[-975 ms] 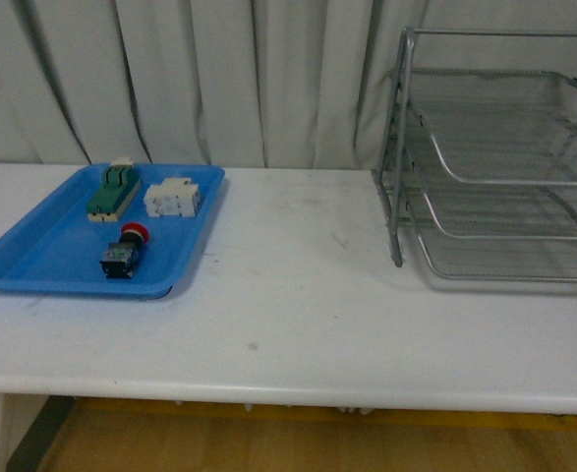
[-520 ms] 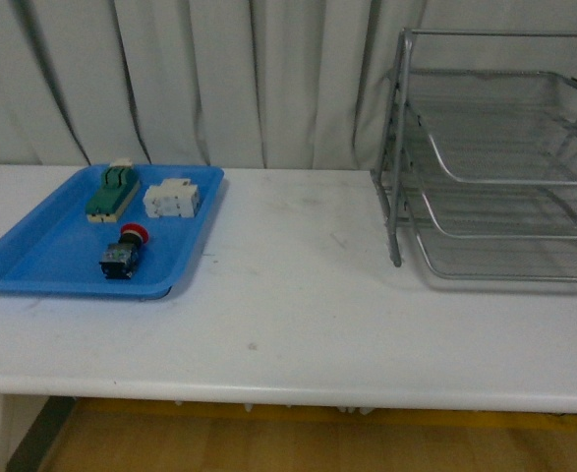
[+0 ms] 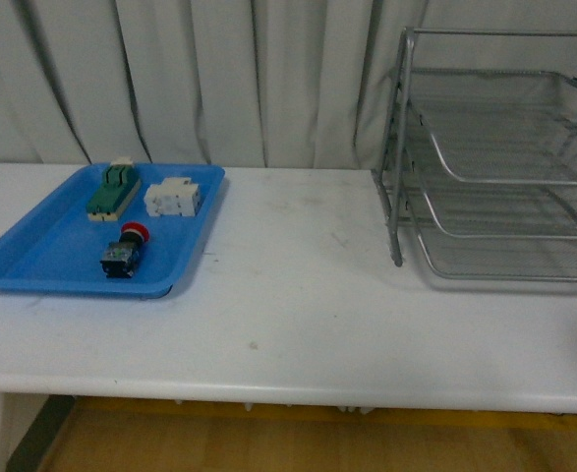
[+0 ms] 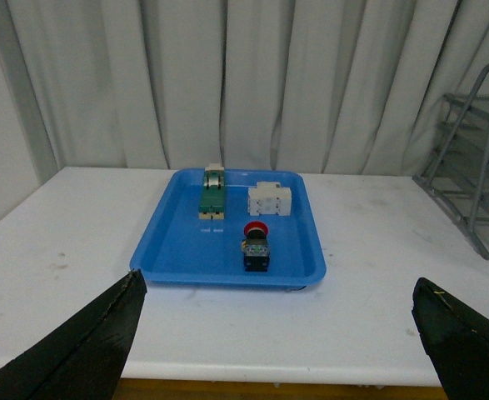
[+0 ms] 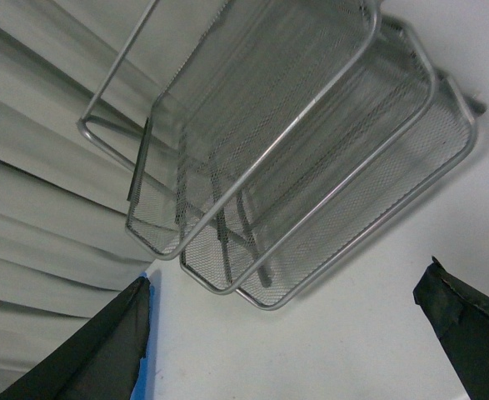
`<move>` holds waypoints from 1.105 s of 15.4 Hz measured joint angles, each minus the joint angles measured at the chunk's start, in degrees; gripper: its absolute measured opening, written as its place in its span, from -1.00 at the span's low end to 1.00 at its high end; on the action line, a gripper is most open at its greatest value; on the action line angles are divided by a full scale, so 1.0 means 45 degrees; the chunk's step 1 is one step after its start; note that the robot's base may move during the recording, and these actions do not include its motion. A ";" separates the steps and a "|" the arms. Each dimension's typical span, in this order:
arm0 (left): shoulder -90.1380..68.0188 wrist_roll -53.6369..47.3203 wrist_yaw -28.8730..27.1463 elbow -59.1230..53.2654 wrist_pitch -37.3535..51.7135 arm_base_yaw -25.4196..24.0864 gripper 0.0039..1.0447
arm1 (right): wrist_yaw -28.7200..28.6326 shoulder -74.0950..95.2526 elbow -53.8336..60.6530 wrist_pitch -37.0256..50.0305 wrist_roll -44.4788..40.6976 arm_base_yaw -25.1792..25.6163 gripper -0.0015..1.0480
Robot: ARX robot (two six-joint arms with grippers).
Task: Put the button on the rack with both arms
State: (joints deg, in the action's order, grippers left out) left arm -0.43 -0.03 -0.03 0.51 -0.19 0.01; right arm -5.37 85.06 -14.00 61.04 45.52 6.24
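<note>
The button (image 3: 125, 250) (image 4: 256, 244), red cap on a black body, lies in the blue tray (image 3: 32, 258) (image 4: 182, 254) at the table's left. The silver wire rack (image 3: 499, 177) (image 5: 286, 158) stands at the right, and its end shows in the left wrist view (image 4: 469, 179). Neither arm shows in the front view. My left gripper (image 4: 281, 333) is open and well short of the tray, its fingers (image 4: 86, 350) wide apart over the table's front edge. My right gripper (image 5: 286, 333) is open too, off the rack's front, holding nothing.
In the tray behind the button lie a green-and-beige block (image 3: 112, 191) (image 4: 213, 196) and a white block (image 3: 173, 197) (image 4: 269, 200). A white table (image 3: 298, 295) spans between tray and rack. Grey curtains (image 3: 200, 79) hang close behind.
</note>
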 joint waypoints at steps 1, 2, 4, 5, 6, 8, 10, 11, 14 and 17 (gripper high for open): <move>0.0000 0.0000 0.0000 0.0000 -0.0005 0.0000 0.88 | -0.0034 0.2069 -0.0908 0.1098 0.0714 -0.0228 0.87; 0.0000 0.0000 0.0000 0.0000 -0.0005 0.0000 0.88 | -0.0136 0.3789 -0.1719 0.1438 0.1389 -0.0374 0.87; 0.0000 0.0000 0.0000 0.0000 -0.0005 0.0000 0.88 | -0.0107 0.5838 -0.2914 0.1627 0.2419 -0.0680 0.87; 0.0000 0.0000 0.0000 0.0000 0.0000 0.0000 0.88 | -0.0092 0.6460 -0.3609 0.1666 0.2919 -0.0869 0.87; 0.0000 0.0000 0.0000 0.0000 0.0000 0.0000 0.88 | -0.0087 0.6892 -0.4167 0.1671 0.3283 -0.1035 0.87; 0.0000 0.0000 0.0005 0.0000 -0.0005 0.0000 0.88 | 0.0044 0.7932 -0.5299 0.1486 0.4187 -0.1302 0.87; 0.0000 0.0000 0.0000 0.0000 -0.0005 0.0000 0.88 | 0.0243 0.8631 -0.6164 0.1418 0.4779 -0.1409 0.87; 0.0000 -0.0005 0.0005 0.0000 0.0000 0.0000 0.88 | 0.0364 0.8913 -0.6557 0.1379 0.5013 -0.1481 0.87; 0.0000 0.0000 0.0005 0.0000 -0.0005 0.0000 0.88 | 0.0680 0.9942 -0.8009 0.1030 0.5945 -0.1613 0.87; 0.0000 0.0000 0.0005 0.0000 -0.0005 0.0000 0.88 | 0.1229 1.0807 -0.9316 0.0869 0.6892 -0.1817 0.26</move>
State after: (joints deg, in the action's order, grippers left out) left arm -0.43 -0.03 -0.01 0.51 -0.21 0.01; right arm 0.16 133.69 -55.92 64.95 76.53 -1.93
